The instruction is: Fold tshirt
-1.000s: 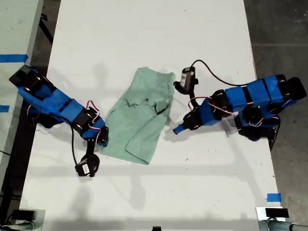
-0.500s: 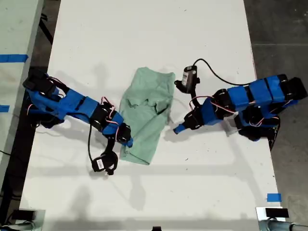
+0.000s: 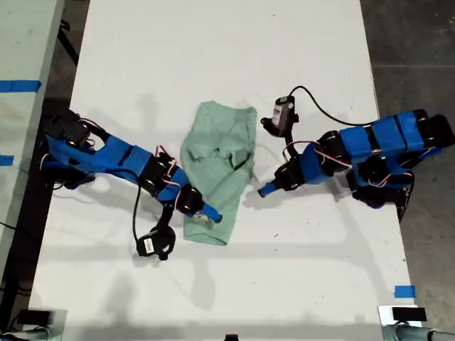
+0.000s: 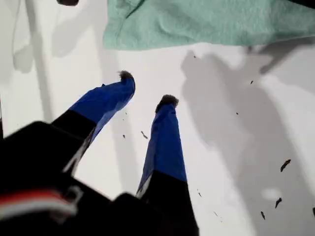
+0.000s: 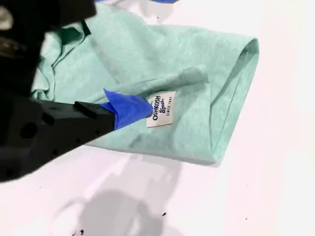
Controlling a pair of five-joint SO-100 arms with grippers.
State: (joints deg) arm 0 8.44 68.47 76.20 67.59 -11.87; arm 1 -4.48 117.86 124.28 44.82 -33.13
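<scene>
My second end effector point(image 5: 142, 109) is at the tshirt point(image 3: 217, 174), blue tip right at the small white tag point(image 5: 161, 109) that reads OshKosh. Only one finger really shows in the second wrist view, so I honestly can't tell if the jaws are clamped on fabric, just pressing on it, or not touching it at all. In the exterior view that's the arm coming in from the exterior view's left, its tip point(image 3: 211, 215) over the near end of the shirt, with the wrist camera point(image 3: 150, 244) dangling on its cable just beside.

My first end effector point(image 4: 146, 89) is spread open with nothing between the fingers, hovering over bare white counter point(image 3: 213, 57). The mint fabric edge point(image 4: 206, 24) lies just past the fingertips, not touching them. In the exterior view it's the arm from the exterior view's right, tip point(image 3: 264, 190) just beside the shirt's edge.

The shirt itself sits around the middle of the counter, bunched into a narrow, partly folded strip with wrinkles in the upper half and a rolled fold along one side. A few dark specks point(image 4: 284, 165) dot the counter near the first end effector.
</scene>
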